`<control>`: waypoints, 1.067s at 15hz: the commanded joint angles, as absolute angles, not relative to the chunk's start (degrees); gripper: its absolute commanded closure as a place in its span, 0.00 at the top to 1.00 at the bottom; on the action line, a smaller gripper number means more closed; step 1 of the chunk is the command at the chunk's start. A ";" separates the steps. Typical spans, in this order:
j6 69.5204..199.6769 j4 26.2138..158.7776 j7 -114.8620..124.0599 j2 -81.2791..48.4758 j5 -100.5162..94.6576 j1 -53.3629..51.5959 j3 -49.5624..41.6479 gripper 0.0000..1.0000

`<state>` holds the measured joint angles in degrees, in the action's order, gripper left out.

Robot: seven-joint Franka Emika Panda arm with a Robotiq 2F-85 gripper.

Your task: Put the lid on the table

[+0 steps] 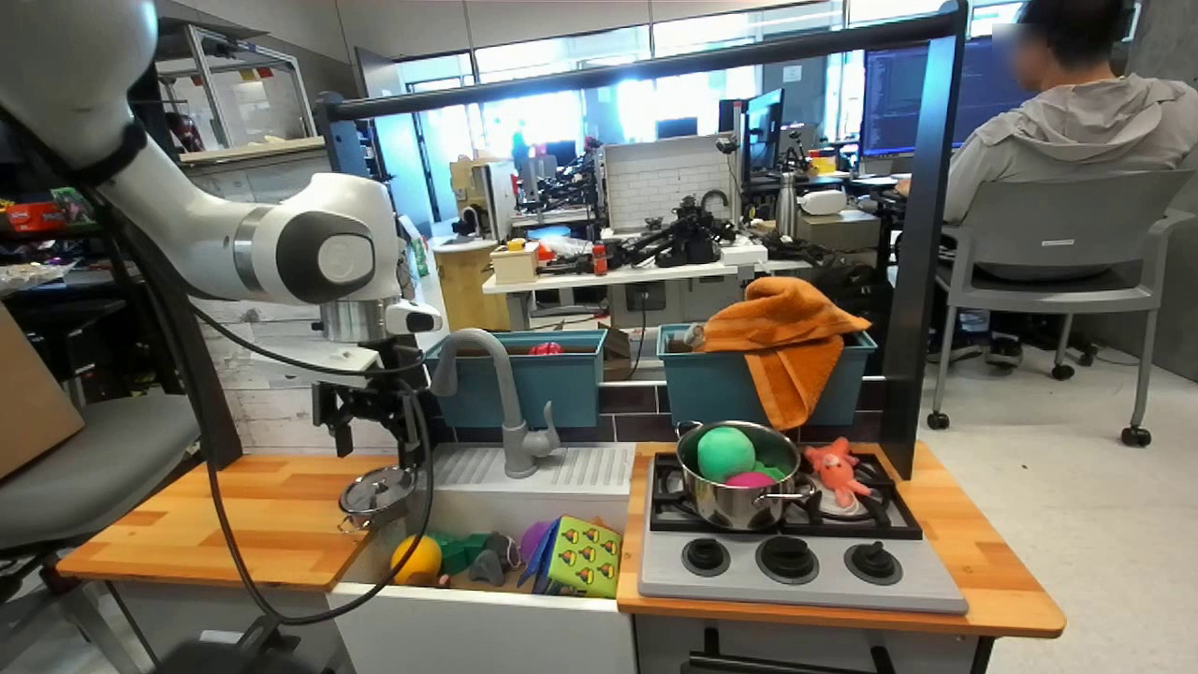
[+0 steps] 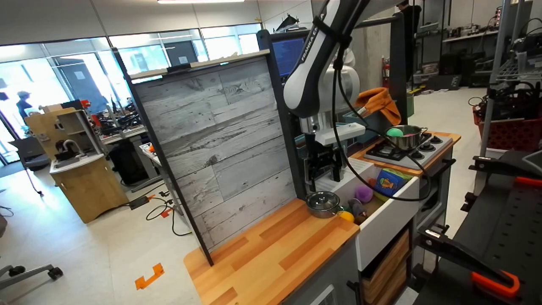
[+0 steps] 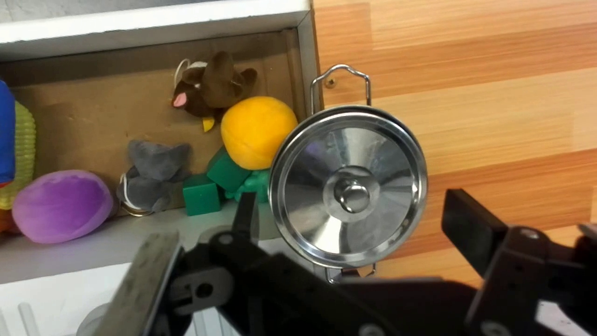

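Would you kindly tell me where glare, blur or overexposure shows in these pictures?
In the wrist view, bright reflections fan across the metal lid, and near parts of the gripper look soft; in both exterior views, the background windows are largely washed out; in an exterior view, the face of the seated person is blurred.

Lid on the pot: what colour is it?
The lid is shiny silvery grey, seen best in the wrist view.

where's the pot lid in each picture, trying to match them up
In an exterior view: the lid is left of centre, below mid-height.
In an exterior view: the lid is right of centre, below mid-height.
Wrist view: the lid is slightly right of centre.
Shared landmark: the round yellow toy, near the lid in all three.
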<state>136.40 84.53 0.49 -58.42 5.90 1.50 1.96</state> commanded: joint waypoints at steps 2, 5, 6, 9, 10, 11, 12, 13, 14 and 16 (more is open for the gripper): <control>135.49 76.87 1.21 -63.92 6.64 1.87 2.57 1.00; 134.86 74.26 2.09 -65.78 6.53 1.47 2.42 0.74; 134.68 73.64 2.38 -66.25 6.48 1.36 2.38 0.71; 134.73 72.43 3.31 -67.39 6.26 0.70 2.23 0.50; 134.60 72.05 3.63 -67.75 6.24 0.52 2.19 0.41; 134.58 71.51 3.98 -68.20 6.25 0.37 2.13 0.34; 134.39 71.00 4.33 -68.61 6.22 0.22 2.03 0.26; 134.25 70.49 4.77 -68.98 6.31 0.14 2.02 0.19; 133.96 70.10 5.21 -69.02 6.37 0.11 1.98 0.13; 133.71 69.51 5.95 -69.27 6.47 0.04 2.00 0.01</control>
